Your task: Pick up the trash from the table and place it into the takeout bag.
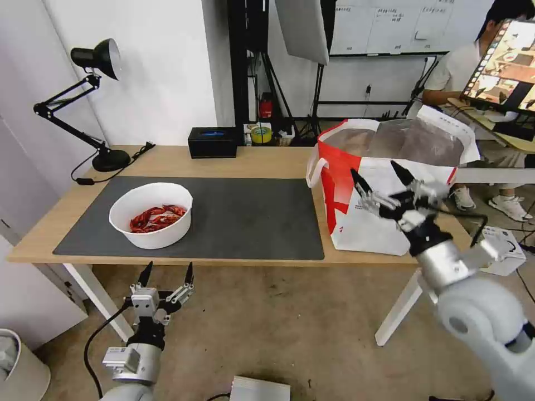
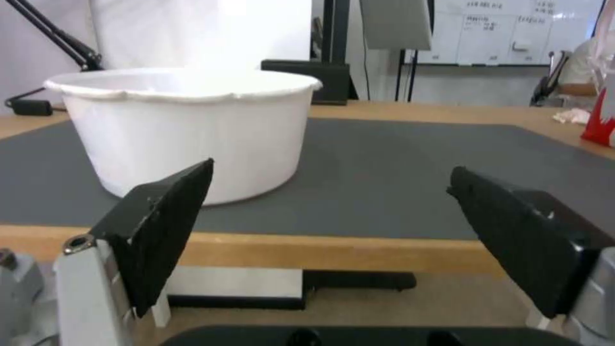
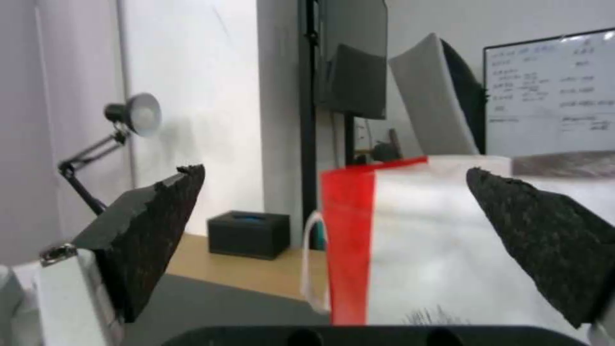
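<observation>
Our left hand (image 1: 167, 274) sits low, below the surface's front edge and just in front of the bowl, fingers (image 2: 163, 226) spread wide, nothing between them. Right hand (image 1: 384, 178) is raised against the front face of the takeout bag (image 1: 368, 223), fingers (image 3: 153, 226) also spread and empty.

White round bowl (image 1: 151, 214) with red crayfish shells (image 1: 157, 218) stands on the left part of the dark grey mat (image 1: 251, 223), near its front edge. From the left wrist we see the bowl wall (image 2: 186, 129) straight ahead, apart from our fingertips.

Takeout bag stands upright at the right end of the light-wood surface (image 1: 256, 161), mouth open, silvery lining (image 1: 418, 139) showing, white handle (image 1: 313, 167) hanging on its left side. A small white crumpled bit (image 2: 572, 116) lies on the surface beside the bag.

Black tissue box (image 1: 213, 142) at the back edge, black desk lamp (image 1: 89, 100) at back left.
</observation>
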